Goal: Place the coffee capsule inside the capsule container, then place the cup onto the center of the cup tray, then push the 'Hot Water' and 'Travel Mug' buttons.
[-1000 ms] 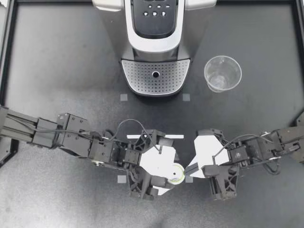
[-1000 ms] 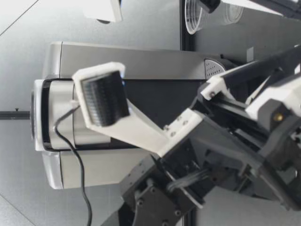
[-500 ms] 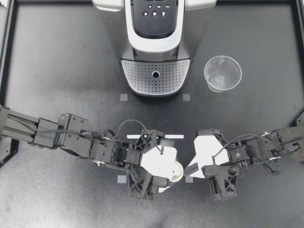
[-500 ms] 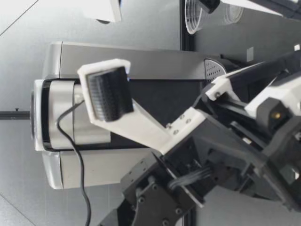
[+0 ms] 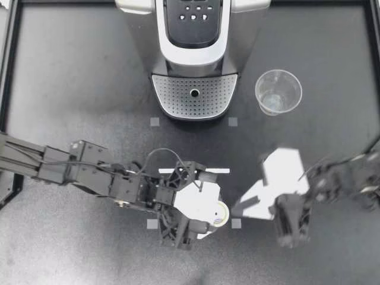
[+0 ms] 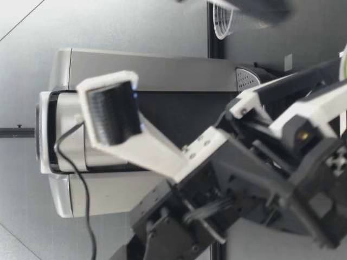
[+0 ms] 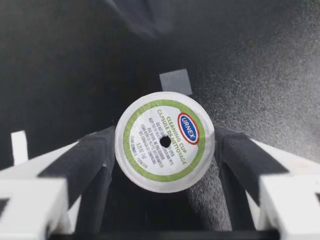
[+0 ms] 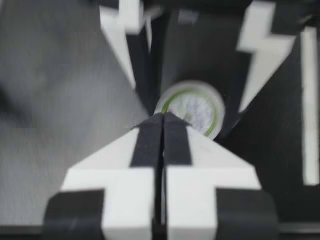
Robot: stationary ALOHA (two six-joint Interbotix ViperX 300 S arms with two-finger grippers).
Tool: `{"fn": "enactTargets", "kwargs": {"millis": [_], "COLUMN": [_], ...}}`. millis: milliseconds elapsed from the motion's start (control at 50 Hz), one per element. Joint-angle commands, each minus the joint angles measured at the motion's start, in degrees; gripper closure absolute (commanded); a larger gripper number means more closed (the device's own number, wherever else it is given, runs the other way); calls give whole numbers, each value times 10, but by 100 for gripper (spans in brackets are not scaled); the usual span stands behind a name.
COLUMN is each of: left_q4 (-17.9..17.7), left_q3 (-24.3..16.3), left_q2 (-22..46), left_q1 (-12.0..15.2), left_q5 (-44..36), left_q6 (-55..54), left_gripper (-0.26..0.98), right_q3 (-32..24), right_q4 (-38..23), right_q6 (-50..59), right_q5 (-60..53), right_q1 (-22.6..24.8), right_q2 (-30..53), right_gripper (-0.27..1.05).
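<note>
left gripper (image 5: 212,209) had just clamped on the coffee capsule (image 5: 221,215), well in front of the coffee machine (image 5: 195,53); right gripper (image 5: 239,208), closed tight on nothing, had swung aside, blurred, just as far from the machine; capsule looked free to travel to the machine; cup (image 5: 278,92) sat beside the machine, untouched

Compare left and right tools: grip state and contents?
Left tool is shut on the coffee capsule, fingers apart at its sides; right tool is shut empty, fingers pressed together. Left tool carries the capsule; right tool only points at it. Both sit in front of the coffee machine, facing each other.
</note>
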Motion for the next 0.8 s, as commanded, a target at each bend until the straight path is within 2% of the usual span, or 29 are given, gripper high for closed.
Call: {"fn": "enactTargets", "kwargs": {"millis": [0, 180, 360, 520, 780], "left_q4": [1, -1, -4, -7, -9], "left_q3": [4, 33, 64, 84, 92], "left_q2": [-36, -74, -105, -122, -130], "left_q1": [0, -1, 0, -1, 0], "left_q5": [-2, -2, -3, -4, -4], "left_q6": [-2, -11, -16, -17, -15], "left_gripper": [24, 24, 24, 24, 25], "right_q3": [9, 26, 1, -35, -77], "right_q4": [5, 10, 8, 1, -1], "right_q6": [11, 48, 46, 33, -3], "right_q5": [-49, -167, -191, -207, -220], "right_q1": [-35, -121, -189, -214, -231], "right_q2": [-31, -34, -15, 12, 25], "right_gripper": [71, 71, 71, 71, 71]}}
